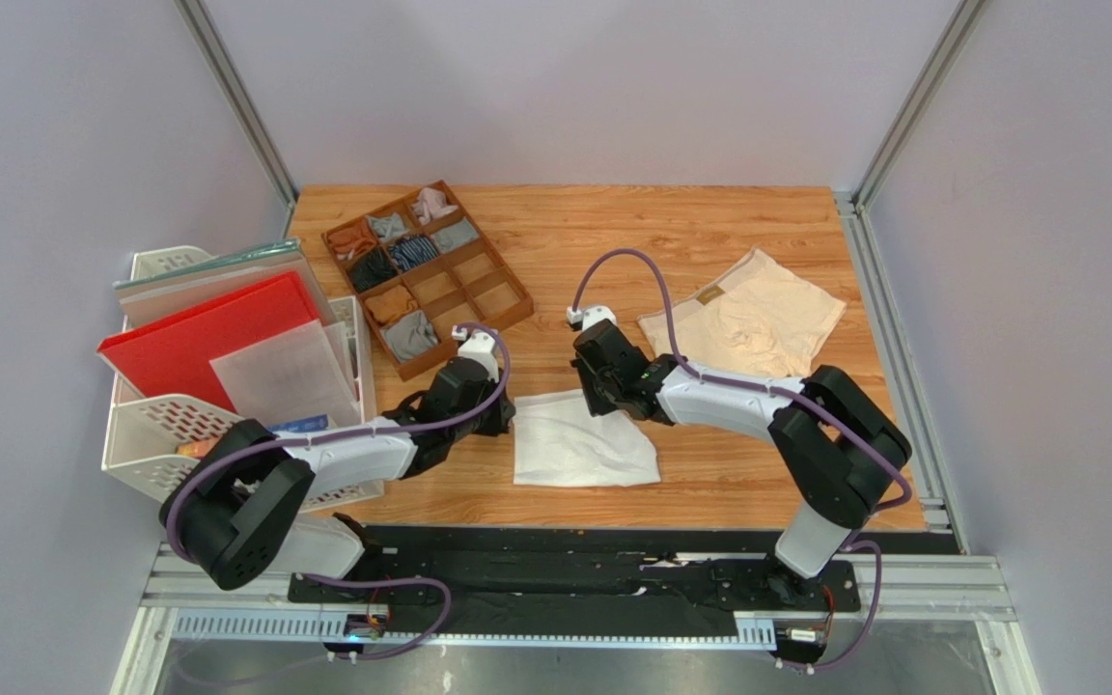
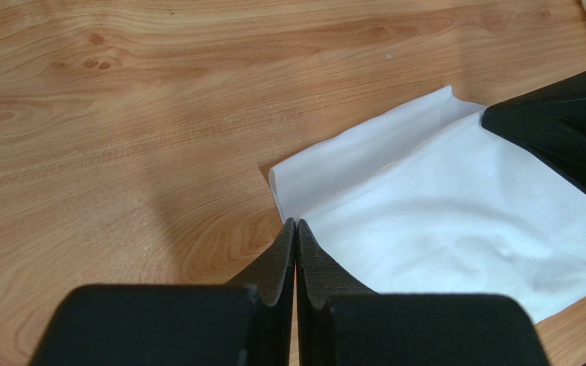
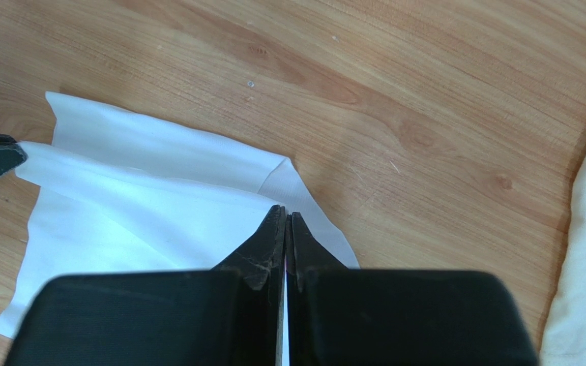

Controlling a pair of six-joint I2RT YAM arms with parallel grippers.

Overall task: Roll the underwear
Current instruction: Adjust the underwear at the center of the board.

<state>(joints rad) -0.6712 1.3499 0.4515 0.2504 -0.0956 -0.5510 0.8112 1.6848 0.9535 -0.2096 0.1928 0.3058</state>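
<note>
- Left wrist view: the left gripper (image 2: pixel 296 226) is closed tight. Its tips sit on one far corner of the white brief (image 2: pixel 456 221), and the cloth's edges run into them, so it looks pinched there.
- The right gripper (image 3: pixel 285 219) is closed to a hairline on the other far corner. A sliver of white shows between its fingers, so I judge that it holds cloth too.
- That brief lies mostly flat on the table (image 1: pixel 591 232), near the front and between the two arms. One narrow fold runs along the held edge, and no roll is formed yet.
- Risk: each pinch takes very little fabric, so a corner could slip free as the edge is turned over — the roll would come out skewed or loose.
- Risk: if one arm leads the other, the cloth would twist and drag on the wood instead of curling.
- Risk: the grippers stand close together over a small cloth, and moving inward could knock them together.
- The cream brief (image 1: pixel 751 322) lies spread out behind the right arm, apart from the white one. A wide sweep could snag it.
- A compartment tray (image 1: pixel 494 290) with small rolled garments (image 1: pixel 405 336) sits behind the left arm. A desk rack (image 1: pixel 156 435) with a red folder (image 1: pixel 207 340) stands further left — neither blocks the roll.
</note>
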